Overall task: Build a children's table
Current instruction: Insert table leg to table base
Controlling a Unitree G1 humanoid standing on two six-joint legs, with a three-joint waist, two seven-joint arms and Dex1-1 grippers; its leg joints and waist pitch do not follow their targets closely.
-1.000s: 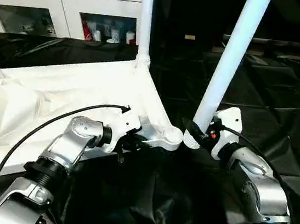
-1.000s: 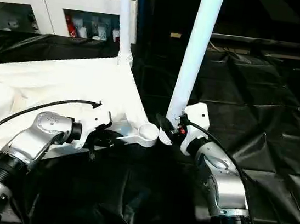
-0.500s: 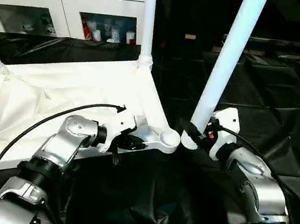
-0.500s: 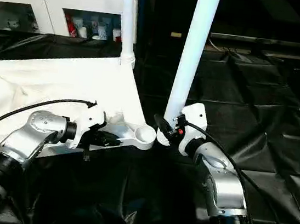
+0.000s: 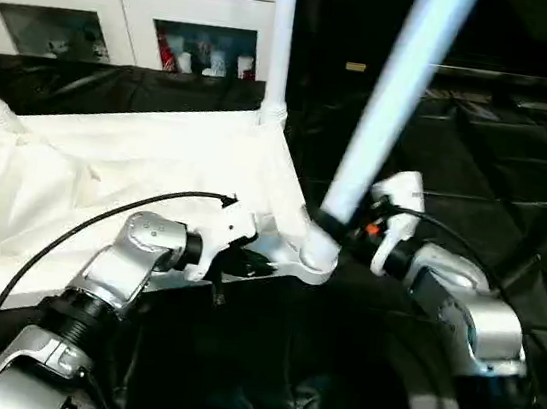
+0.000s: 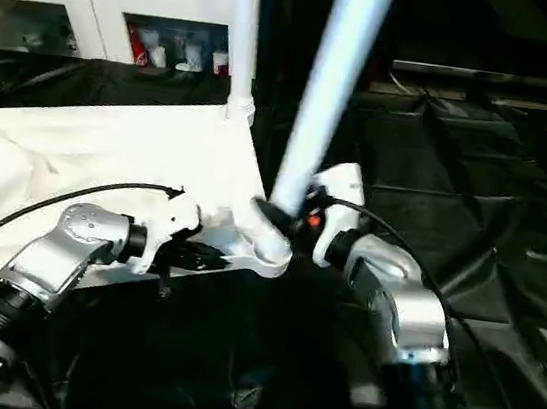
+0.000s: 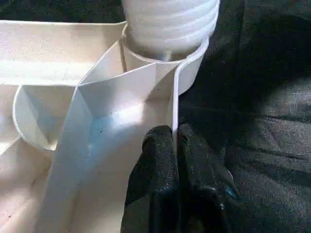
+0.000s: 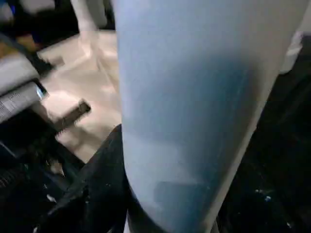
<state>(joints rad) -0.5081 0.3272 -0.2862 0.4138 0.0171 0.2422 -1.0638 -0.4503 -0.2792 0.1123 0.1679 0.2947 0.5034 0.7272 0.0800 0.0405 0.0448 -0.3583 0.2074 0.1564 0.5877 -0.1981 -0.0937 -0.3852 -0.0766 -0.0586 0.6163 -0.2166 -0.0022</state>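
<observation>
Pinching the rim of the upturned table top (image 5: pixel 138 162) at its near corner with my left gripper (image 7: pixel 174 145) steadies the socket (image 5: pixel 315 255) while my right gripper (image 5: pixel 336 228), apparently clamped around the leg (image 5: pixel 395 89), lowers its threaded end in.

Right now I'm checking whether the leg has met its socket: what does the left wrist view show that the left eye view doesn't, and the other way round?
Left wrist view alone: the left tool's fingers pinched shut on the thin side wall of the table top, and the ribbed end of the leg sitting at the mouth of the corner socket.

Left eye view alone: the right tool gripping that leg low on its tilted shaft, another leg standing upright in the far corner, and the cabinet.

Both: the table top, the socket, the leg, the left tool.
</observation>
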